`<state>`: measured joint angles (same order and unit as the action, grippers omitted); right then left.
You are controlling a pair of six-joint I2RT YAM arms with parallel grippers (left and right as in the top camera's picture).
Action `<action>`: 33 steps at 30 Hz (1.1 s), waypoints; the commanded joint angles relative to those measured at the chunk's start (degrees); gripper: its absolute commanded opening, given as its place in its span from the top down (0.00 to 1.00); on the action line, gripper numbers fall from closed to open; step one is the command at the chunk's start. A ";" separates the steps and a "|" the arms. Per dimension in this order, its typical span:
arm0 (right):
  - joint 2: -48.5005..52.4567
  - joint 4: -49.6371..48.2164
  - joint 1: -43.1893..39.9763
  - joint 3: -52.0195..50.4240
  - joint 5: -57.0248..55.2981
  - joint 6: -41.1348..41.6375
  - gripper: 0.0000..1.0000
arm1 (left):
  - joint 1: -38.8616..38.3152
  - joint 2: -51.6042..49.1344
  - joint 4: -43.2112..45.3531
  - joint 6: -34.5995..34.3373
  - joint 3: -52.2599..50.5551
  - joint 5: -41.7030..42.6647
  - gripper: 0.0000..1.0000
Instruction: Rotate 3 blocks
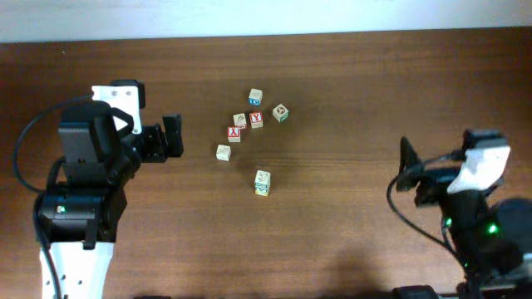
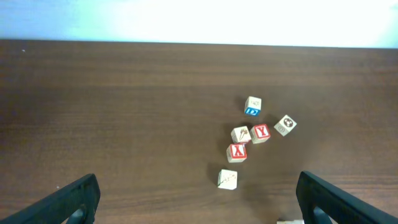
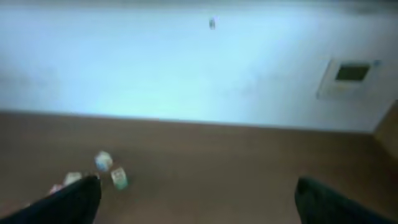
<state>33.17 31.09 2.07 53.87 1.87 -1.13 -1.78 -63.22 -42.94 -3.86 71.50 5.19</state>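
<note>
red-faced cubes [image 1: 257, 119]: 2 | blue-lettered cube [image 1: 255, 97]: 1 | other pale cubes [image 1: 223, 152]: 4 | arms [image 1: 83, 158]: 2

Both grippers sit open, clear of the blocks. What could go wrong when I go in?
1. The tan block is crowded by the red cubes; wide-open fingers coming down around it could shove those.
2. The right wrist view is blurred, and the cluster shows only at its lower left edge, so aiming the right gripper from that view looks unreliable.
</note>
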 commanded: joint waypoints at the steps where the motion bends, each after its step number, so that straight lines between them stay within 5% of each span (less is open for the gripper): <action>1: -12.83 -13.68 -2.64 -21.20 4.50 -1.64 0.01 | 0.20 0.35 0.15 0.92 0.33 -0.55 0.01; 4: -27.45 -27.12 -2.78 -44.15 5.25 -0.50 0.01 | 0.20 0.35 0.15 0.92 0.33 -0.55 0.01; 7: -32.96 -27.47 -2.78 -51.49 5.20 -0.33 0.01 | 0.20 0.35 0.15 0.92 0.33 -0.52 0.01; 23: -32.98 -27.28 -2.80 -53.55 5.20 -0.35 0.01 | 0.20 0.37 0.15 0.92 0.09 -0.55 0.01; 26: -32.98 -27.28 -2.80 -53.55 5.20 -0.33 0.01 | 0.20 6.80 1.84 0.94 -6.82 -2.71 0.01; 28: -32.98 -27.28 -2.80 -53.55 5.20 -0.33 0.02 | 0.20 12.63 10.67 2.73 -16.83 -3.21 0.01; 31: -32.98 -27.28 -2.80 -53.55 5.20 -0.33 0.01 | 0.20 30.67 40.24 8.83 -43.47 -2.43 0.01; 33: -32.98 -27.28 -2.80 -53.55 5.20 -0.33 0.01 | 0.76 40.19 51.15 10.23 -56.15 -2.40 0.01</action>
<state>0.54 3.79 -0.40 0.84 6.61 -1.74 -1.80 -30.79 2.72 2.83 25.19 2.96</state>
